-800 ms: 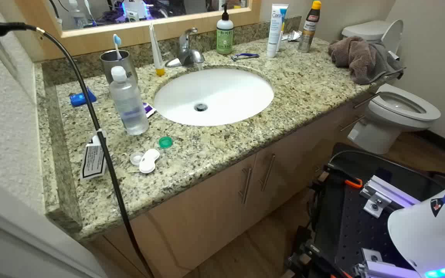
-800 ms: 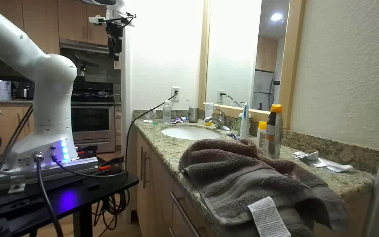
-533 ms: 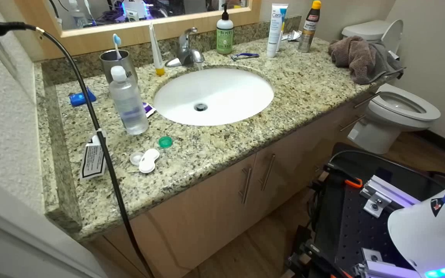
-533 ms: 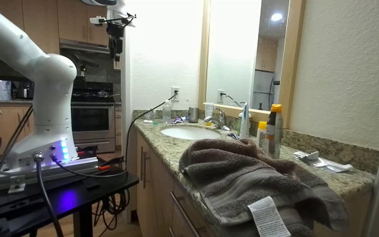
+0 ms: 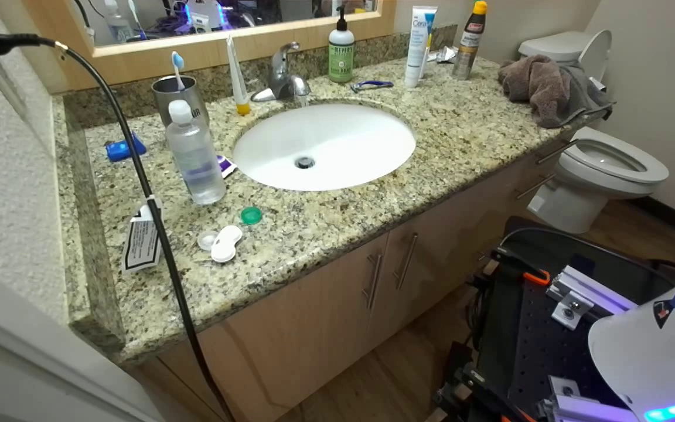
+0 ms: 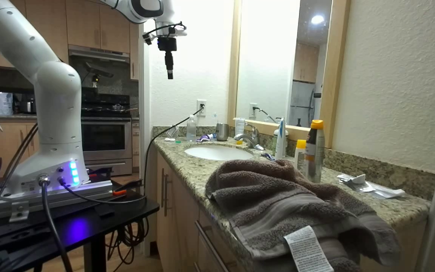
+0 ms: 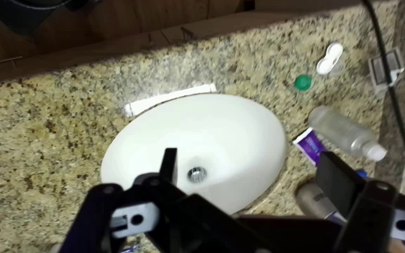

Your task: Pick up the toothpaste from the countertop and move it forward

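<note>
Hanging above the surface (image 5: 314,223), the jaws are gaping wide, while in an exterior view the white, blue-printed tube (image 5: 417,50) is standing upright beyond the right end of the sink (image 5: 349,135), between soap bottle (image 5: 341,57) and spray can (image 5: 468,44).

In an exterior view, looks down from high, slantwise across the countertop (image 5: 466,126) and sink (image 5: 349,146) toward the toilet (image 5: 595,181). In an exterior view, sits just above countertop height, with the towel (image 6: 296,211) close ahead, and faces lengthwise toward the outlet (image 6: 199,112). In the wrist view, points down from near, past the gripper (image 7: 253,172). Shares the sink across all three.
</note>
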You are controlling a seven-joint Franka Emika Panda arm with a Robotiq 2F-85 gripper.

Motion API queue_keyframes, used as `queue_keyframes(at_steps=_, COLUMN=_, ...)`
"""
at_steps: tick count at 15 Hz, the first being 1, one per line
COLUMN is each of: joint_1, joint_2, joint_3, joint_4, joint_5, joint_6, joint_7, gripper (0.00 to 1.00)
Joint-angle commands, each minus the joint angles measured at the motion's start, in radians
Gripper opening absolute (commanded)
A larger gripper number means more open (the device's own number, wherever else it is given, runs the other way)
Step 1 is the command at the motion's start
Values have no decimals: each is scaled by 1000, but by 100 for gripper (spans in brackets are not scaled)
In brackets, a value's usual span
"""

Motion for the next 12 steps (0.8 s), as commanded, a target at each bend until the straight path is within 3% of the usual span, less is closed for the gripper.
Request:
queue_keyframes(at_steps=1, joint_1=-87, joint_2=97, joint_3=-86, joint_4=79, joint_5=-7, joint_6=35, joint_7=36, gripper=100)
queue_keyframes(at_steps=7, joint_1=-94, joint_2=83, joint_3=-100, joint_4=56, joint_5=-14, joint_6=46, joint_7=25, gripper=100)
queue_keyframes(at_steps=9, joint_1=-147, joint_2=155, joint_3=-59, joint_4=70, joint_5=-77, joint_6=121, joint_7=170, gripper=100)
queue_keyframes(at_steps=12, joint_1=-179, joint_2=262, joint_3=-72, joint_4=122, joint_5=-126, joint_6=238, joint_7=291, gripper=100)
